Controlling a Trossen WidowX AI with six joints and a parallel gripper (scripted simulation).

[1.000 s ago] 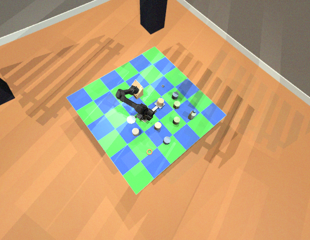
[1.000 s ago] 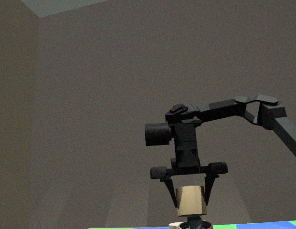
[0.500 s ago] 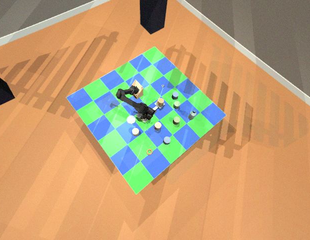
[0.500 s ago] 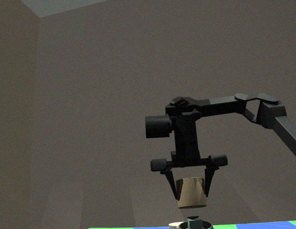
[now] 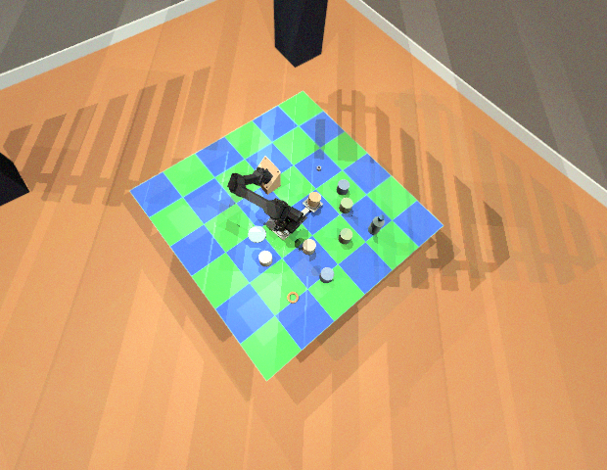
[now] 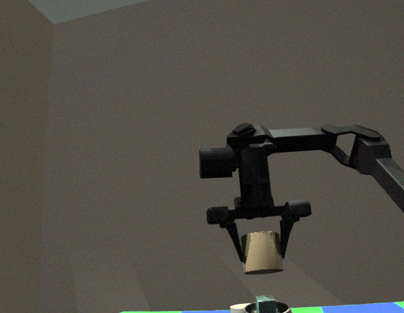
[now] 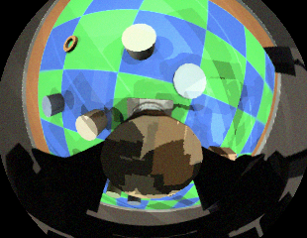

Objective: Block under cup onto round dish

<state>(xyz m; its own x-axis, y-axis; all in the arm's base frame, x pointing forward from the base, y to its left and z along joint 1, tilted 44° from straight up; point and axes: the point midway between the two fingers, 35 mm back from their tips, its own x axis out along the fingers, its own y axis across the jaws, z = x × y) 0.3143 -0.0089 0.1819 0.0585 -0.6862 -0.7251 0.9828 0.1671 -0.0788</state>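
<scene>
Above the balance, a lifted cup and a bare block

Over one end of the balance (image 5: 307, 211) (image 7: 165, 105), the pincer (image 5: 282, 228) (image 6: 262, 259) (image 7: 152, 141) gripped the lifted cup (image 6: 262, 252) (image 7: 152, 156) by its sides. Below sat the greenish block (image 6: 265, 304), uncovered; the other cup (image 5: 314, 198) stood at the far end. Carrying the lifted one sideways, high and level, looked wise, away from its twin and the pale dish (image 5: 256, 234) (image 7: 189, 80). It needed lowering onto bare surface (image 5: 208, 283) (image 6: 357, 308) (image 7: 101, 30) before the fingers opened, lest it tip or roll.
</scene>
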